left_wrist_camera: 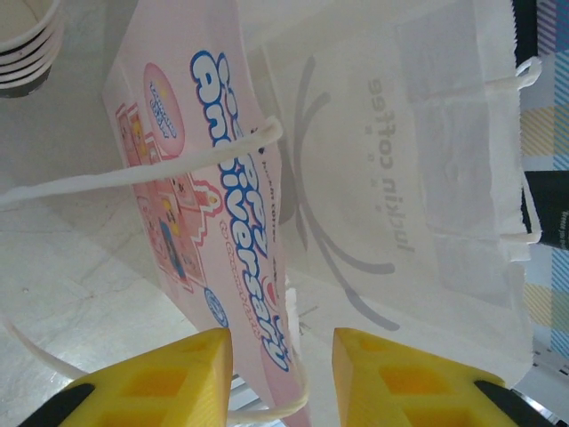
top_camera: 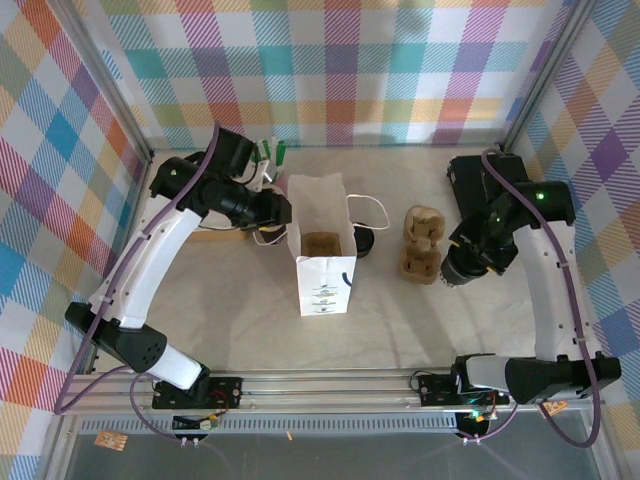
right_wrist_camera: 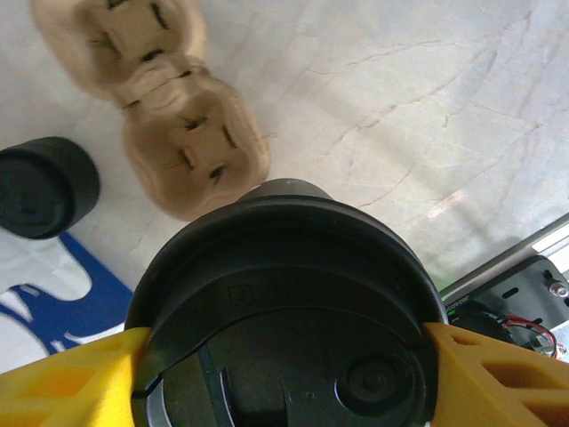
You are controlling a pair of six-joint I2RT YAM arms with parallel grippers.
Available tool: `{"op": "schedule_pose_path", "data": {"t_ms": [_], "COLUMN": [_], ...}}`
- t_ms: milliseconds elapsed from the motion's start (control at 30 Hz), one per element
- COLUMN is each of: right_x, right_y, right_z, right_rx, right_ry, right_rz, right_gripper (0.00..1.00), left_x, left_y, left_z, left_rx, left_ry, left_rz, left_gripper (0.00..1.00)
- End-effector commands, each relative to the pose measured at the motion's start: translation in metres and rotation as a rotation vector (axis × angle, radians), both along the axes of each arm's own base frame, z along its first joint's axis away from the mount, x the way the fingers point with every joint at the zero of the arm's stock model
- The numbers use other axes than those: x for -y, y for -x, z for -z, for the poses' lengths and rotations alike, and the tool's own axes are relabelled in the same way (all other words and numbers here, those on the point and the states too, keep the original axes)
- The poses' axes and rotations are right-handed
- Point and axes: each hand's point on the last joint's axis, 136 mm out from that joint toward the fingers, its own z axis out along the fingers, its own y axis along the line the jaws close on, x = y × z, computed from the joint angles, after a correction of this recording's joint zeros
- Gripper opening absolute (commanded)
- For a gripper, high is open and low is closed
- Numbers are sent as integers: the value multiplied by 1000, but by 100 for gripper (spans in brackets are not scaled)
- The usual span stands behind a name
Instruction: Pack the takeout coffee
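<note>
From my station I see walls (top_camera: 350, 70) of bright plaid cloth, checked in pink, teal, orange, yellow and purple. They close the cell at the back and on both sides. Silver metal posts (top_camera: 114, 80) run up the corners where the panels meet. The tabletop (top_camera: 230, 310) is pale, a cream stone-look surface with faint grey veins. A metal rail (top_camera: 330, 383) crosses its near edge, with a grey strip (top_camera: 350, 445) below it. The light is soft and even, and shadows are weak.

Bright, even light, soft shadows; the takeout coffee (right_wrist_camera: 284, 302) looms blurred up close, faintly glossy.
</note>
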Motion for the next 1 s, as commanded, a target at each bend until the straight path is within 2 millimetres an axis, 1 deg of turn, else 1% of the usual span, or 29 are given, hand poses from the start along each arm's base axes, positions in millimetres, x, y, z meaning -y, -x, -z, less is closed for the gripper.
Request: {"op": "schedule_pose_path", "data": {"t_ms": [0, 100, 167, 233, 333, 500, 633, 800, 867, 967], "right_x": [-6, -12, -18, -24, -36, -56, -73, -97, -108, -123], "right_y": [9, 3, -4, -11, -23, -37, -46, -59, -64, -69], "right_z": [-15, -26, -33, -41, -53, -75, -92, -109, -117, -126], "right_rx": [-11, 8, 29, 63, 121, 212, 251, 296, 323, 352], "right_ry": [-8, -3, -4, -14, -29, -58, -79, -104, -126, -164], "right_rz": [-9, -45, -79, -105, -147, -198, -246, -308, -327, -350], "right_gripper": [51, 51, 51, 51, 51, 51, 50, 50, 50, 49], "left_x": [-2, 3, 7, 4, 4, 3, 3, 2, 3, 3], "left_y": [-6, -13, -13, -14, -14, -10, -4, 0, 1, 3], "left_z": [-8, -4, 2, 8, 8, 10, 13, 22, 24, 26], "left_rx": [8, -32, -85, -123, -134, -154, -193, -231, -243, -257], "left_ry": [-10, -19, -21, -58, -66, -67, -64, -84, -88, -100], "left_rz": [-7, 2, 11, -2, -3, -12, -3, 8, 17, 30], "left_gripper": [35, 35, 35, 34, 33, 33, 31, 20, 18, 11]}}
